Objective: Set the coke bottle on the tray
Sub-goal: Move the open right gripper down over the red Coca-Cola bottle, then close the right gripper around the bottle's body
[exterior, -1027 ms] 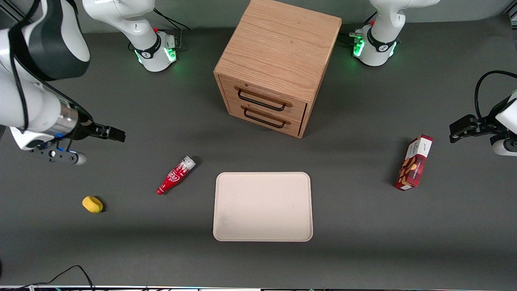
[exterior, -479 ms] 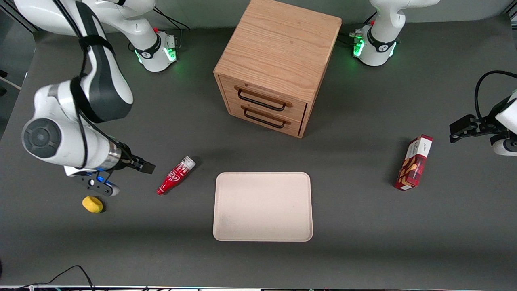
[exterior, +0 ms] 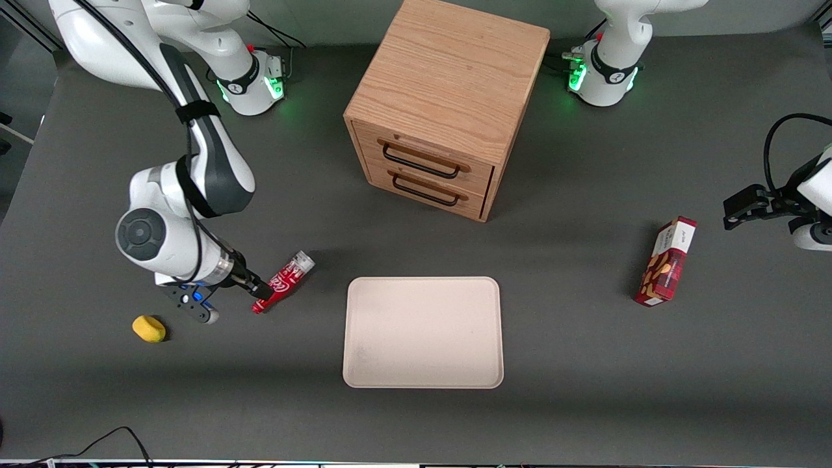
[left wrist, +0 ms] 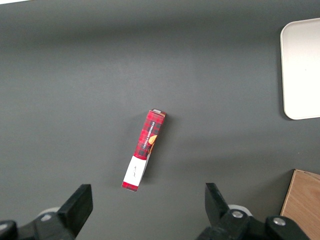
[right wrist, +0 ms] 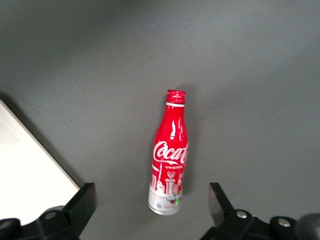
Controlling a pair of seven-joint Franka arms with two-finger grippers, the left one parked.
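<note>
From the front, the tool [exterior: 257,290] hangs above the coke bottle [exterior: 284,281], which lies on its side on the tabletop [exterior: 585,390], just beside the tray [exterior: 422,332] and apart from it. A yellow lump [exterior: 149,328] and the drawer cabinet [exterior: 444,104] stand clear, so the short way to the tray looks open.

From the right wrist, the fingers [right wrist: 82,202] are spread wide with the bottle's [right wrist: 169,155] base between them, likely lined up for a grasp; the tray's edge [right wrist: 30,170] is near.
</note>
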